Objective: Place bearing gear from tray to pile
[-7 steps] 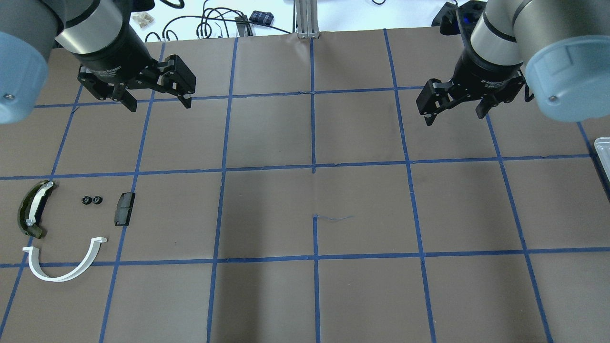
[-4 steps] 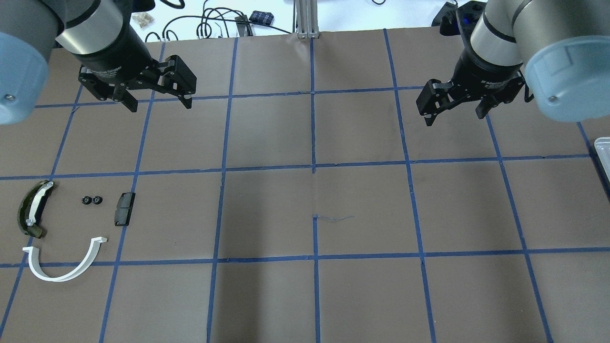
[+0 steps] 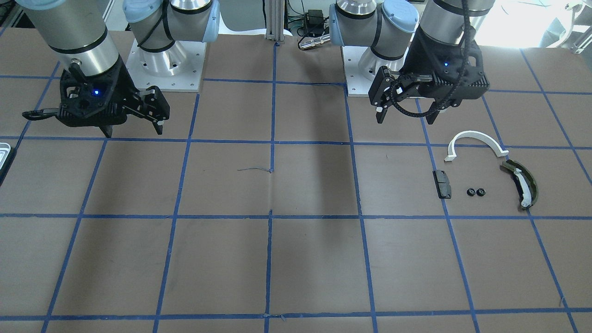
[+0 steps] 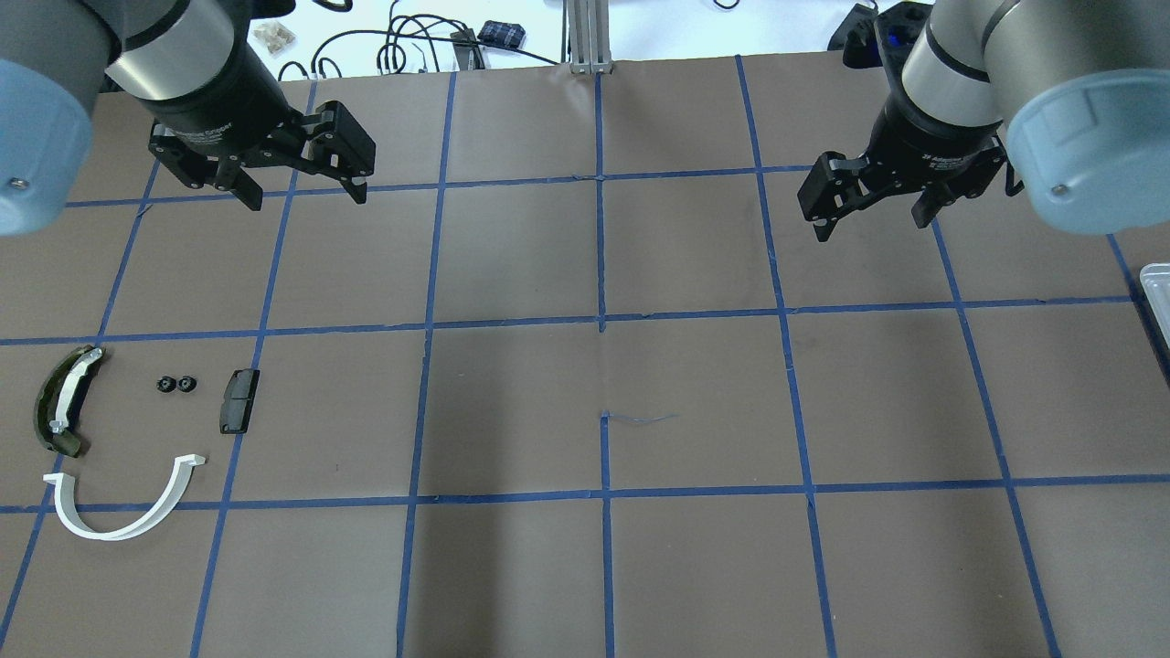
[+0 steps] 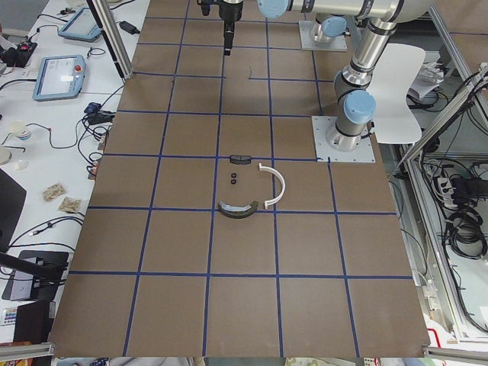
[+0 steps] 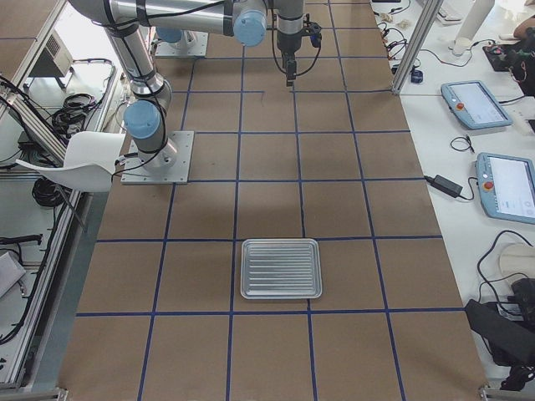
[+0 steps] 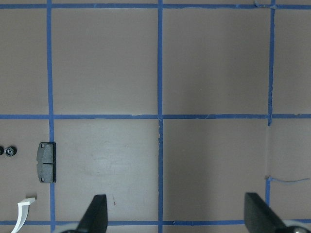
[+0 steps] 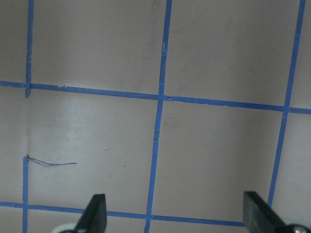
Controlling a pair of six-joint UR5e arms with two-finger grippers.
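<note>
The tray (image 6: 281, 268) is a ridged silver tray and looks bare in the exterior right view; only a sliver of it (image 4: 1159, 292) shows at the overhead view's right edge. The pile lies at the table's left: a white half-ring (image 4: 119, 516), an olive curved piece (image 4: 59, 411), a black block (image 4: 239, 400) and two small black bearing gears (image 4: 175, 384). My left gripper (image 4: 304, 196) is open and empty, hovering beyond the pile. My right gripper (image 4: 868, 224) is open and empty, hovering well short of the tray.
Brown table paper with a blue tape grid (image 4: 600, 324). Cables and small items (image 4: 430, 41) lie beyond the far edge. A thin scratch mark (image 4: 640, 419) is near the middle. In the left wrist view the black block (image 7: 46, 162) lies at lower left.
My left gripper has barely moved. The right arm and the parts have not moved.
</note>
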